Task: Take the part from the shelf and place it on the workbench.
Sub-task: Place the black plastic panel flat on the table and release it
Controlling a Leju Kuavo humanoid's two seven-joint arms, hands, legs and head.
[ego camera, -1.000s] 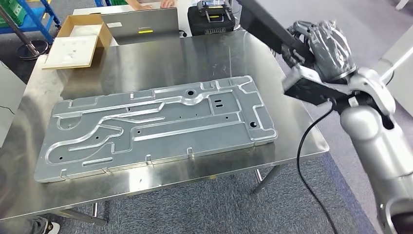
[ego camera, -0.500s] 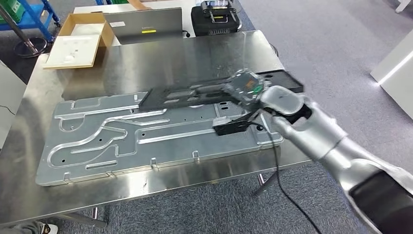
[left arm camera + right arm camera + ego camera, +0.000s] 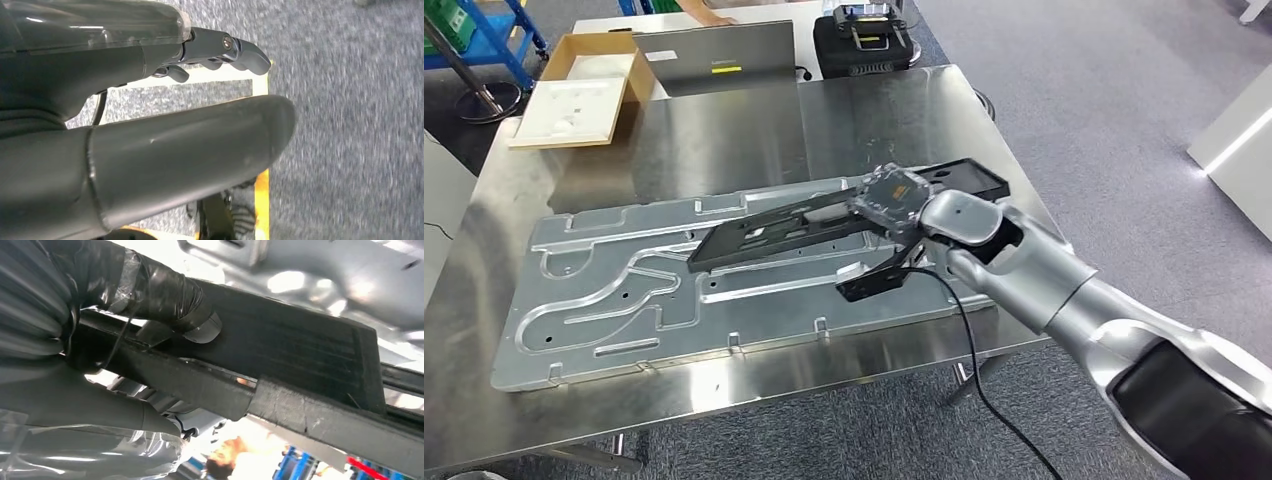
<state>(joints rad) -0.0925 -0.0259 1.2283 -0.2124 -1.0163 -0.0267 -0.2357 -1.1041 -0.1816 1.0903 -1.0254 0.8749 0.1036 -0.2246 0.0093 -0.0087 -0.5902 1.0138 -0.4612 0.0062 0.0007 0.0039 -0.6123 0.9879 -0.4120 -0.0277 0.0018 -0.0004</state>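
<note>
Head view: right hand (image 3: 892, 198) grips the black part (image 3: 824, 215), its fingers over the top of the part.

Matt black plastic part (image 3: 824, 215) over shiny stamped metal plate (image 3: 624, 290), brushed-steel workbench (image 3: 724, 130).

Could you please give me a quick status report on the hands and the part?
Right hand grips black part, low over metal panel on workbench. Left hand hanging, empty. Nothing blocking.

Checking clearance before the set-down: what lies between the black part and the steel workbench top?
The large stamped aluminium panel lies flat on the workbench, directly under the black part held by the right hand, per the head view.
</note>
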